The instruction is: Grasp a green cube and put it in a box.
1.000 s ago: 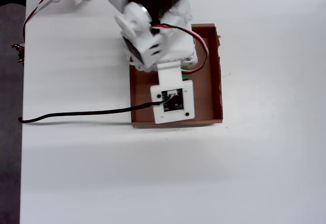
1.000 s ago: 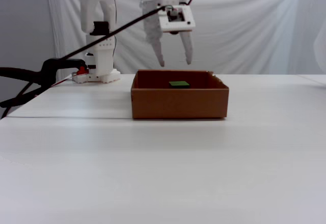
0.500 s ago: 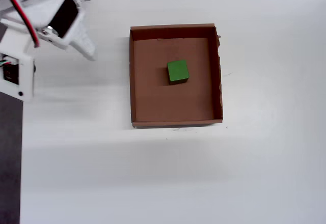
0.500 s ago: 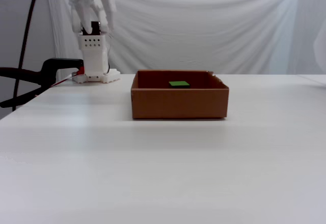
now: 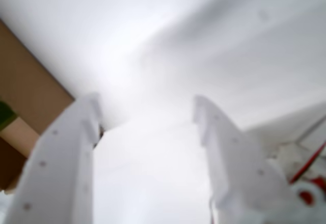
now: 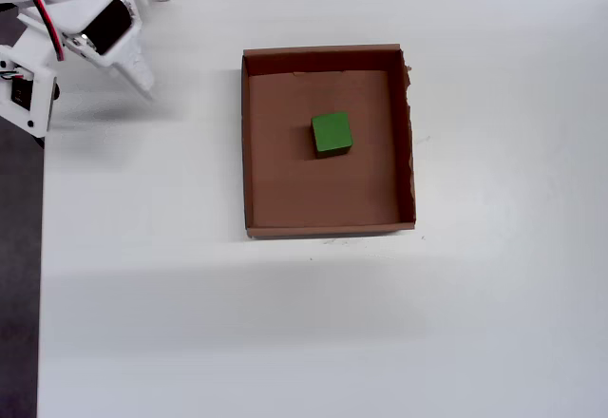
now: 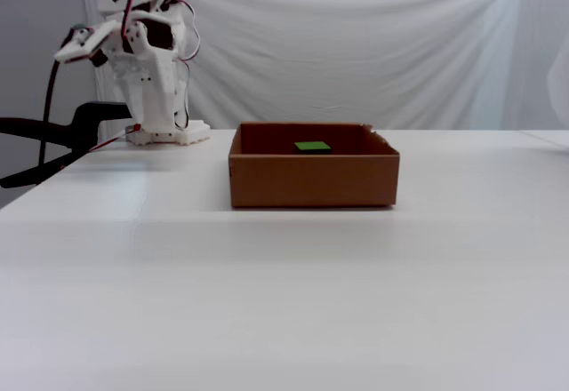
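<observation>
The green cube (image 6: 332, 133) lies flat on the floor of the brown cardboard box (image 6: 285, 185), near its middle. In the fixed view only the cube's top (image 7: 312, 147) shows above the box's front wall (image 7: 313, 182). My arm (image 6: 85, 28) is folded back at the far left of the table, well clear of the box, and stands by its base (image 7: 142, 53). In the wrist view my gripper (image 5: 146, 102) is open with nothing between its white fingers (image 5: 71, 152). A corner of the box (image 5: 25, 91) and a green sliver of the cube (image 5: 5, 113) show at the left edge.
A black clamp (image 7: 53, 133) juts out at the table's left side beside the arm's base (image 7: 169, 133). The table's left edge (image 6: 40, 247) runs close under the arm. A white cloth hangs behind the table.
The arm has swung away from above the box to the far left and folded down near its base. The cube stays in the box, unmoved.
</observation>
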